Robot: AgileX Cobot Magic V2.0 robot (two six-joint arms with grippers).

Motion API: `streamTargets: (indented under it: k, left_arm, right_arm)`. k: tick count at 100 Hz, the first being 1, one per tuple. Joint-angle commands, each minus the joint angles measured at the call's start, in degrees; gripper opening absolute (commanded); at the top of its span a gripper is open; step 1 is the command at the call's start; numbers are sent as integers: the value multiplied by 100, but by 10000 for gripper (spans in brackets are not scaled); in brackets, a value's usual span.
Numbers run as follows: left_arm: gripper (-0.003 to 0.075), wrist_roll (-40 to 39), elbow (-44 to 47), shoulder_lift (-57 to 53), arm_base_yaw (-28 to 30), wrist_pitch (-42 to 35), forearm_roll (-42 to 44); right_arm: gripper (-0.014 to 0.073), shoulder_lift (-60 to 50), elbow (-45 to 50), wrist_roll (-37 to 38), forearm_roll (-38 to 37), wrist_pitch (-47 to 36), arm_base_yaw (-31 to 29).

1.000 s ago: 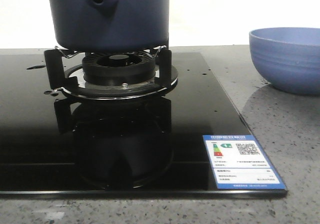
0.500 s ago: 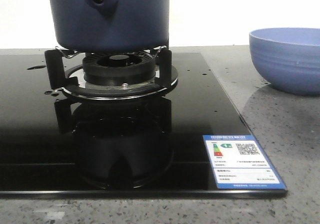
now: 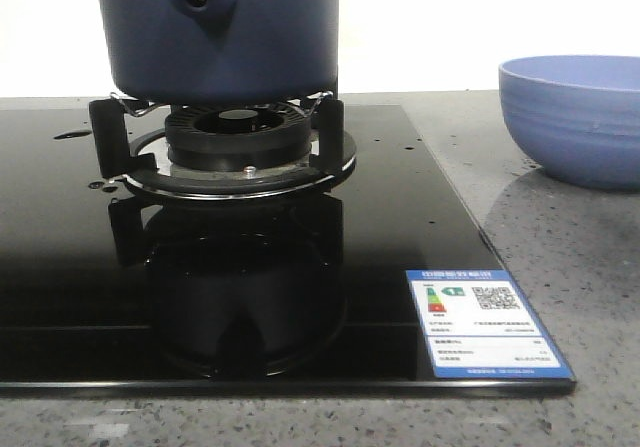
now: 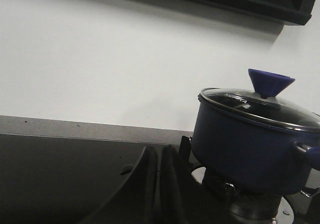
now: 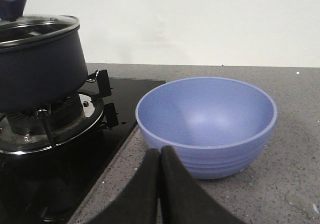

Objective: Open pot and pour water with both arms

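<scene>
Pot (image 3: 222, 32) stands on the burner supports (image 3: 225, 137) in the right part of the black glass hob (image 3: 250, 267), its dark navy wall straight and its handle lug with the small hole turned toward the near side. Glass lid (image 4: 260, 106) is in place on the pot, with a blue cone knob (image 4: 270, 82) standing upright at its centre; the opening step is therefore not yet done. Lighter blue ribbed bowl (image 5: 206, 125) sits on the grey speckled bench (image 3: 560, 237) to the right of the hob, well apart from the pot and empty as far as can be seen, which suits it as the receiver for the water. Left gripper (image 4: 159, 184) shows in its wrist view with its dark fingers (image 4: 142, 184) pressed together, holding nothing, low over the hob on the left side and looking across at the pot and lid. Right gripper (image 5: 160, 189) is likewise closed on nothing, fingers (image 5: 175, 194) touching each other, near the bowl and facing both bowl and pot. Neither arm appears in the front view. In my judgement both arms are at a standby pose, neither pointed straight at the pot; the fingers would have to part before the knob could be taken. The lid is glass with a small tapered knob, so a grip placed off centre may slip. An energy label (image 3: 485, 322) lies at the hob's near right corner.
</scene>
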Motion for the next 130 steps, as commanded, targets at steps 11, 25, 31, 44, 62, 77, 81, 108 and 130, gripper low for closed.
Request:
streamTargets:
  k: [11, 25, 31, 44, 62, 77, 81, 108, 130]
  left_arm:
    - [-20, -11, -155, 41, 20, -389, -13]
    - [-20, -11, -155, 41, 20, -389, -13]
    - [-20, -11, -155, 41, 20, -389, -13]
    - [-20, -11, -155, 41, 20, -381, -13]
    - [-20, -75, -17, 41, 146, -365, 490]
    - [-20, -1059, 91, 41, 1003, -341, 1490]
    - [-20, -1339, 118, 41, 1305, -329, 1722]
    - [-20, -1875, 710, -621, 1895, -279, 2647]
    - [-20, -1900, 1001, -1286, 1919, 642, 2647]
  right_arm:
    - [-43, 26, -136, -62, 186, -208, -29]
    - [-43, 26, -136, -62, 186, -208, -29]
    - [-43, 26, -136, -62, 186, -208, -29]
    - [-43, 26, -136, -62, 186, -208, -29]
    - [-43, 26, -136, -62, 186, -208, -29]
    - [-43, 26, -136, -62, 186, -208, -29]
    - [-43, 26, -136, -62, 186, -208, -29]
    - [-43, 26, -136, -62, 186, -208, -29]
    - [-43, 26, -136, -62, 186, -195, -29]
